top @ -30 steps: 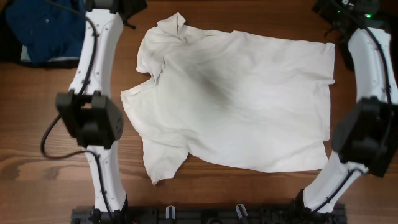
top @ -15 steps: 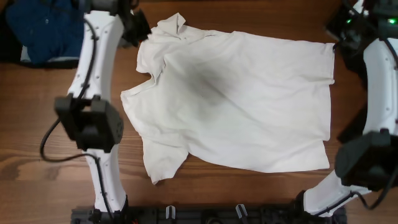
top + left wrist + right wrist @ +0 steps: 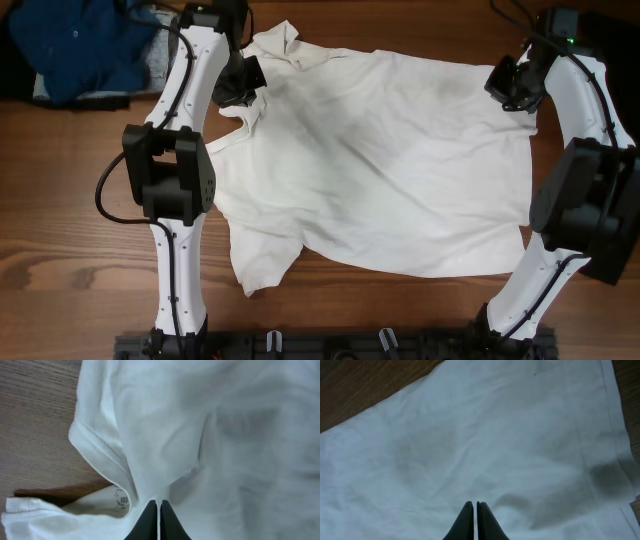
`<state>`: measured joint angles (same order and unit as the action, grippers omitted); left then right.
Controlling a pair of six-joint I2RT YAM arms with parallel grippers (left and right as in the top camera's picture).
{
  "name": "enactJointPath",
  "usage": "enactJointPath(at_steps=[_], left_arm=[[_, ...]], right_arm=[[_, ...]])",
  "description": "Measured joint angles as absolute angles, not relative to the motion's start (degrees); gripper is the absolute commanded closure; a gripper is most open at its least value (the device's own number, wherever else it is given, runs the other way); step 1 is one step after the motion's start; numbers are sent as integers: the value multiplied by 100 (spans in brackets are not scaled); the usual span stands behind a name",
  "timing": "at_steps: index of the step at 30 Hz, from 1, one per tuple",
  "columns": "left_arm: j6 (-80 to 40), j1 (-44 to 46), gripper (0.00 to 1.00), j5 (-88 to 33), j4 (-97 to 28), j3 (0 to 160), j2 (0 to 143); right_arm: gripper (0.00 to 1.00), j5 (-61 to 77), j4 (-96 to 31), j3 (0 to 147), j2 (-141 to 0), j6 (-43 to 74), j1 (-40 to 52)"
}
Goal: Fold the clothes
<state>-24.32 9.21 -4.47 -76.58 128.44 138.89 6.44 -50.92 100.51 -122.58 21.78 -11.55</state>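
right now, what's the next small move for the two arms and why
Probably open both jaws and lower them to pinch the shirt. Both look shut over the cloth: the left by the collar, the right near the hem. The shirt lies spread flat on the table, not yet folded, so a grip likely comes first.

Table: a brown wooden top (image 3: 60, 200) is filling the overhead view, the only furniture showing.
Grain: darker streaks are running left to right across the wood, with a knotty patch sitting low on the left.
Near edge: a black rail (image 3: 330, 345) is lying along the table's bottom edge.
Light: soft, even light is falling from above, throwing short, blurred shadows on the wood.
Wrist views: the same wood is showing in a left-hand strip (image 3: 35, 420) and a top corner (image 3: 360, 380).
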Motion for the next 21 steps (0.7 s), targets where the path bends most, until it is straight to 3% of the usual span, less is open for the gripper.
enactJointPath(at_steps=[10, 21], left_arm=[[-2429, 764, 94, -432, -7343, 12840, 14453], [-2429, -71, 93, -443, -6895, 12840, 14545]], right_arm=[[96, 644, -5144, 10051, -12672, 2154, -1155], [96, 639, -4899, 9926, -12678, 2043, -1155]])
